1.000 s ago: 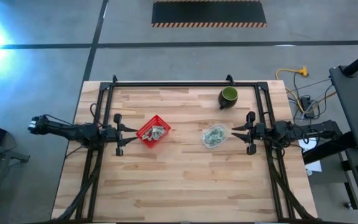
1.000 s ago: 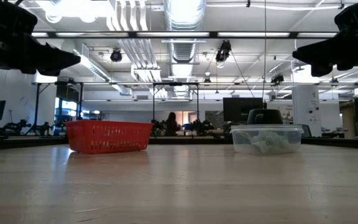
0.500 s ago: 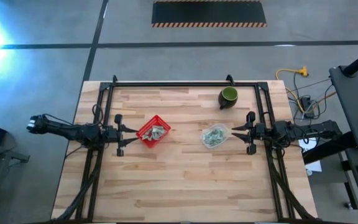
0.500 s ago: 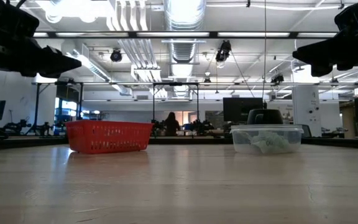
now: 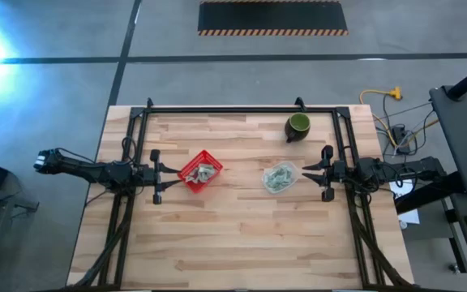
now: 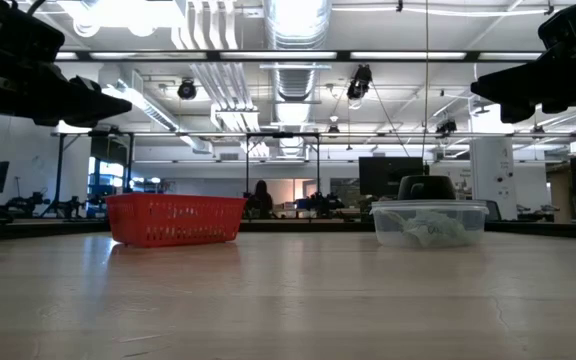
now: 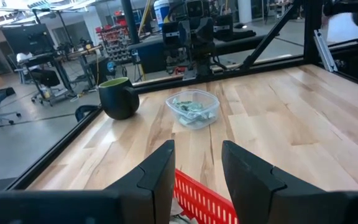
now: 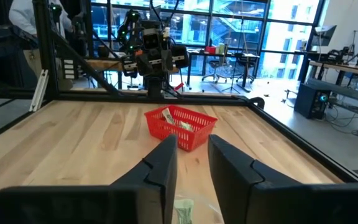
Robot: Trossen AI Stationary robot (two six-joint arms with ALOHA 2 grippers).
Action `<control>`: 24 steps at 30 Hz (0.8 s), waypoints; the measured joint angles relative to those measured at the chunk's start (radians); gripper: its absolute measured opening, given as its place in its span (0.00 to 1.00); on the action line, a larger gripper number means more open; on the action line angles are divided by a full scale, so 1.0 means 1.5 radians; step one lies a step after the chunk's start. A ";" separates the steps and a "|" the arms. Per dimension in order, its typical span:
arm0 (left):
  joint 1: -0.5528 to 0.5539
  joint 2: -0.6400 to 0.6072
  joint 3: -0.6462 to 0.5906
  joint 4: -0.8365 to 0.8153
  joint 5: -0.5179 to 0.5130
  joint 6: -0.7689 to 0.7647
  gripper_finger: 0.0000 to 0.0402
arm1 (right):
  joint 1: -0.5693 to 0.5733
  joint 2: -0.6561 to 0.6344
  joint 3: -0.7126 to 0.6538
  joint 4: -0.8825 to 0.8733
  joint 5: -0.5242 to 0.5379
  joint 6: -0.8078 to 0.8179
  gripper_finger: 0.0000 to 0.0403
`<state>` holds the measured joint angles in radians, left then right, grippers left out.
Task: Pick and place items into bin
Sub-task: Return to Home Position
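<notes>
The left arm (image 5: 96, 170) has sunk a little since a second ago, and in the low view a person (image 6: 260, 197) far in the room behind has stepped to the side. The right arm (image 5: 379, 170) has not moved.

The left jaws hang above the table just beside the red basket (image 5: 186, 173), on its left side. They are spread apart and hold nothing. The right jaws hang just beside the clear tub (image 5: 293, 169), on its right side, also spread and empty. In the low view both are well above the two containers.

All the packets (image 5: 280, 178) that can be seen lie inside the containers: a pale heap in the clear tub, and a few more in the red basket. None is between the jaws.

A dark green cup (image 5: 298, 126) stands at the far side of the table, near the clear tub.
</notes>
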<state>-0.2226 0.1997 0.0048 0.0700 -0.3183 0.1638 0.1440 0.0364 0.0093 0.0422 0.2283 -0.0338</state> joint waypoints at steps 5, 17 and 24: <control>0.000 0.002 0.000 0.000 0.000 0.000 0.29 | 0.000 0.000 0.000 0.000 0.000 0.000 0.21; 0.000 0.002 0.000 0.000 0.000 0.000 0.29 | 0.000 0.000 0.000 0.000 0.000 0.000 0.18; 0.000 0.002 0.000 0.000 0.000 0.000 0.29 | 0.000 0.000 0.000 0.000 0.000 0.000 0.18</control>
<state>-0.2226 0.2026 0.0048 0.0698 -0.3181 0.1642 0.1440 0.0360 0.0093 0.0424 0.2285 -0.0338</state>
